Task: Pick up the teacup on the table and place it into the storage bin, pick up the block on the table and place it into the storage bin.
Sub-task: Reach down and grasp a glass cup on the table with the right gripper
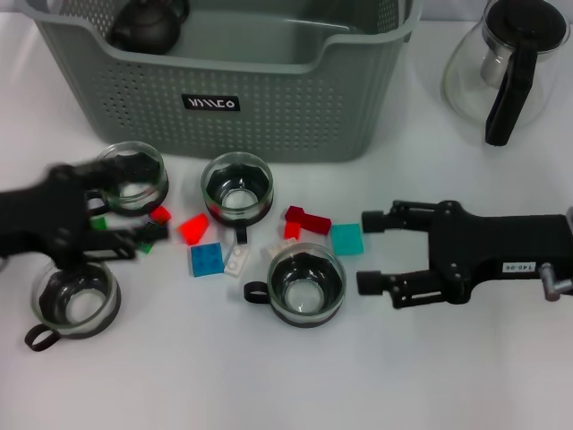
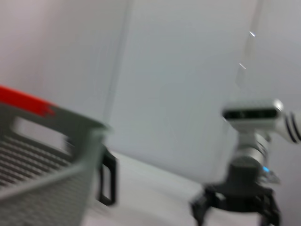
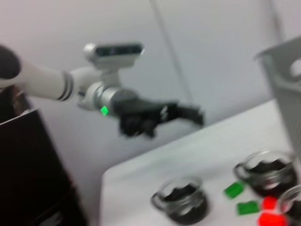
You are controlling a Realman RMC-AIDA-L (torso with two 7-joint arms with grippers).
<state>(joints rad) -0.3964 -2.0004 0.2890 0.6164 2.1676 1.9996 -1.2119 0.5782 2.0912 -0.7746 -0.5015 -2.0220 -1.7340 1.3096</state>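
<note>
The grey-green storage bin (image 1: 269, 107) stands at the back of the table. Several glass teacups stand in front of it: one (image 1: 134, 176) at the left, one (image 1: 237, 186) in the middle, one (image 1: 306, 282) nearer me and one (image 1: 72, 300) at the front left. Small blocks lie among them: red (image 1: 192, 228), blue (image 1: 206, 260), white (image 1: 237, 262), red (image 1: 306, 219), teal (image 1: 346, 238). My left gripper (image 1: 139, 208) is blurred, open, beside the left teacup. My right gripper (image 1: 369, 251) is open, just right of the teal block and the nearer teacup.
A dark teapot (image 1: 143, 27) sits inside the bin at its left corner. A glass teapot with a black handle (image 1: 510, 63) stands at the back right. Small green blocks (image 3: 233, 189) lie by the left cups. The table's front is bare white.
</note>
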